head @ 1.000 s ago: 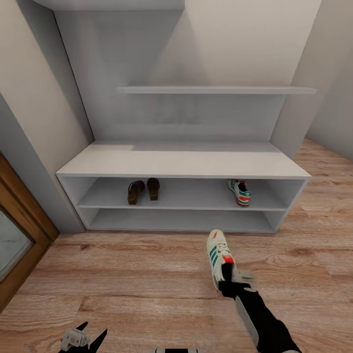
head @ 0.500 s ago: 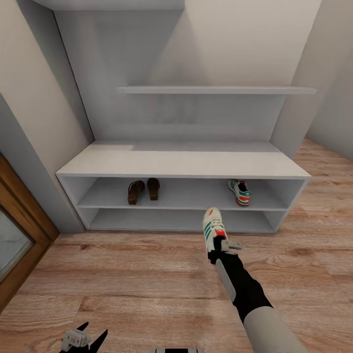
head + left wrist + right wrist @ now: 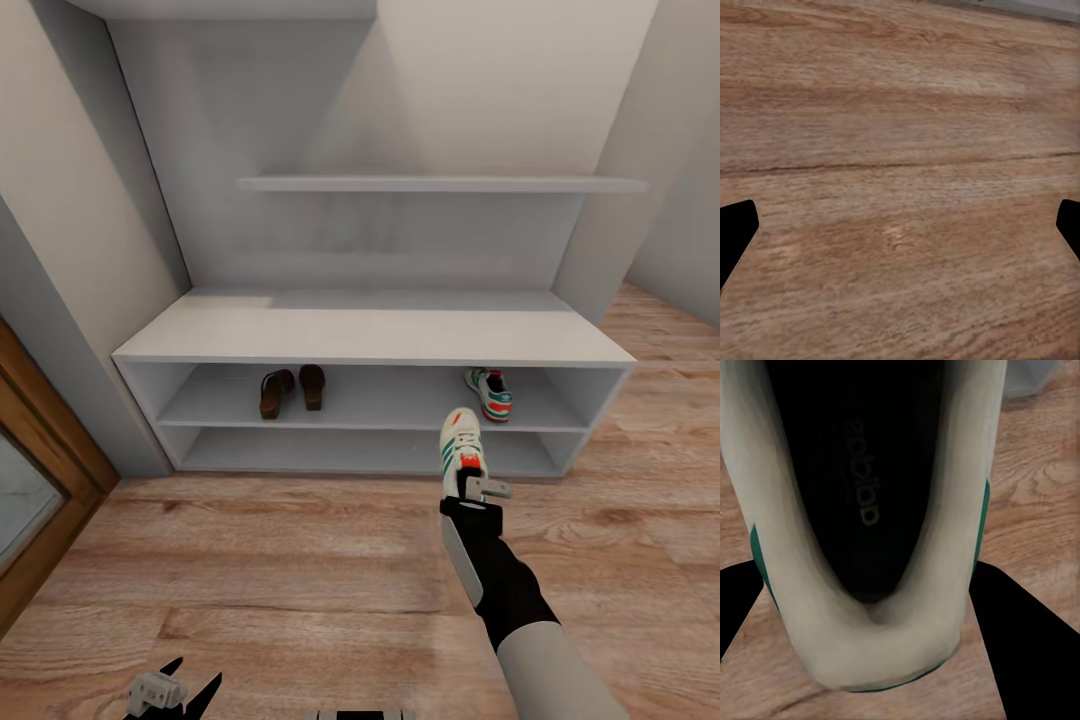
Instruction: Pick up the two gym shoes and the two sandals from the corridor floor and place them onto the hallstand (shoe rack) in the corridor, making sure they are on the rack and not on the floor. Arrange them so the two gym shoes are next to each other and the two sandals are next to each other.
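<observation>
Just right of centre in the head view, the right gripper [image 3: 472, 487] is clamped on the heel of a cream-white lace-up sneaker with green stripes [image 3: 461, 448], carried toe-first toward the pale grey two-shelf hallstand [image 3: 370, 340]. Its twin sneaker [image 3: 489, 391] sits at the right of the upper shelf; the two brown leather sandals [image 3: 291, 388] stand paired at the left. The step in hand appears to be the last placement (three are shelved). The next move calls for lifting over the shelf edge and releasing beside the twin. At lower left, the left gripper [image 3: 170, 687] hangs spread and empty over the wood-grain plank floor [image 3: 250, 560].
</observation>
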You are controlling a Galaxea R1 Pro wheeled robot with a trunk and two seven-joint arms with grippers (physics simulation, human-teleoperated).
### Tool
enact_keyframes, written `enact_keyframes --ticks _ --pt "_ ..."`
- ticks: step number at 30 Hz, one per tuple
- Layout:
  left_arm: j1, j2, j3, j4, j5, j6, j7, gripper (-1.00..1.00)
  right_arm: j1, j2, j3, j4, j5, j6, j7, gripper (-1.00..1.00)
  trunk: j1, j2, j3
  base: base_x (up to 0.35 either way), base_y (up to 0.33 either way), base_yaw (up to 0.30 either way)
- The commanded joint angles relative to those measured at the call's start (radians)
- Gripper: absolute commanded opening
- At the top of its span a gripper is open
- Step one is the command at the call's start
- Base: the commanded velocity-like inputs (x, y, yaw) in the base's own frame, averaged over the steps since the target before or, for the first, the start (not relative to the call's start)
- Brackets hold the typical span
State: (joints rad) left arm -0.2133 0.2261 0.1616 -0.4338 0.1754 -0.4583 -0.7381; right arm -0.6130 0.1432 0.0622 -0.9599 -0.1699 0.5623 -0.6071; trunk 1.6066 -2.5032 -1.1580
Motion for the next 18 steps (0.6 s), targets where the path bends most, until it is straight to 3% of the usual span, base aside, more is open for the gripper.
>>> enact_keyframes --ticks 1,6,18 --pt "0.000 -0.003 0.002 0.001 0.007 0.003 -0.008 1.00 0.000 -0.001 0.003 -0.001 -0.010 0.002 -0.010 -1.00 0.000 0.000 -0.001 0.285 0.000 0.000" --pt "-0.001 -0.002 0.001 0.001 0.007 0.003 -0.007 1.00 0.000 0.000 0.004 -0.001 -0.010 0.002 -0.011 -1.00 0.000 0.000 -0.001 0.178 0.000 0.000" --pt "-0.001 -0.002 0.001 0.001 0.007 0.003 -0.007 1.00 0.000 0.000 0.004 -0.003 -0.009 0.002 -0.013 -1.00 0.000 0.000 -0.001 0.294 0.000 0.000"
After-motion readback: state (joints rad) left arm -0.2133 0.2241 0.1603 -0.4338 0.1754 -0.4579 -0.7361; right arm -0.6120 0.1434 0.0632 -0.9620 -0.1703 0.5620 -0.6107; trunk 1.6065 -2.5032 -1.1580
